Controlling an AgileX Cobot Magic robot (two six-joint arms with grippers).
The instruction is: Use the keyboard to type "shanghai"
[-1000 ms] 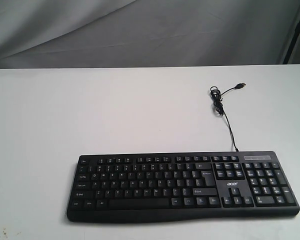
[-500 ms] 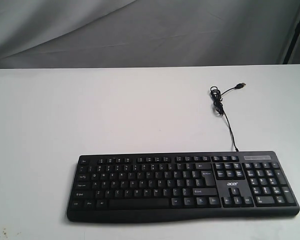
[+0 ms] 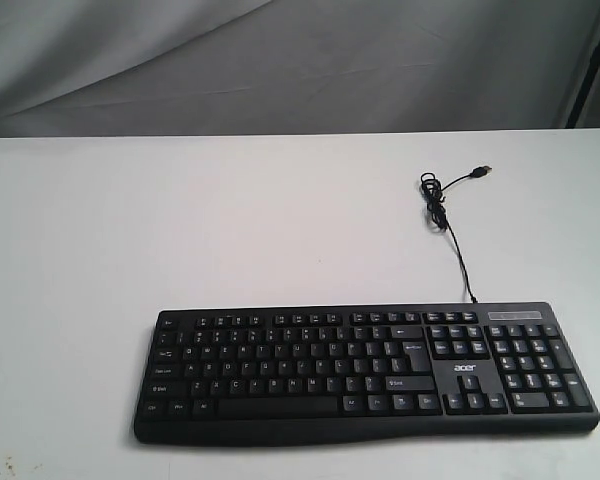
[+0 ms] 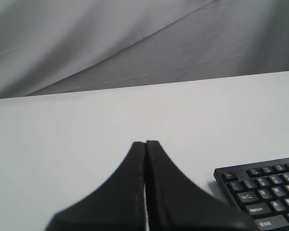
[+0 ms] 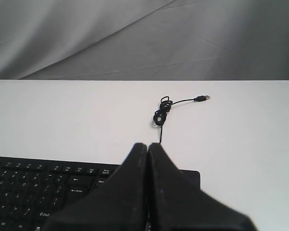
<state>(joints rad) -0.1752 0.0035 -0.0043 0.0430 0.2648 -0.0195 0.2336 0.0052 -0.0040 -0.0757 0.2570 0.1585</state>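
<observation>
The black keyboard (image 3: 365,372) is lying flat along the white worktop's (image 3: 180,220) edge nearest the exterior camera, reaching towards the right corner. Its thin cable (image 3: 450,235) is trailing towards the far edge and ending in a loose plug (image 3: 486,171). The left end effector (image 4: 145,144) is hanging with fingers pressed together beside the keyboard's left end, and the right end effector (image 5: 148,146), likewise pressed together, is facing its right end.

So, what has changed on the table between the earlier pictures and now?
Nothing has visibly changed. The keyboard lies in the same place on the white table, and its USB cable is coiled behind it as before.
</observation>
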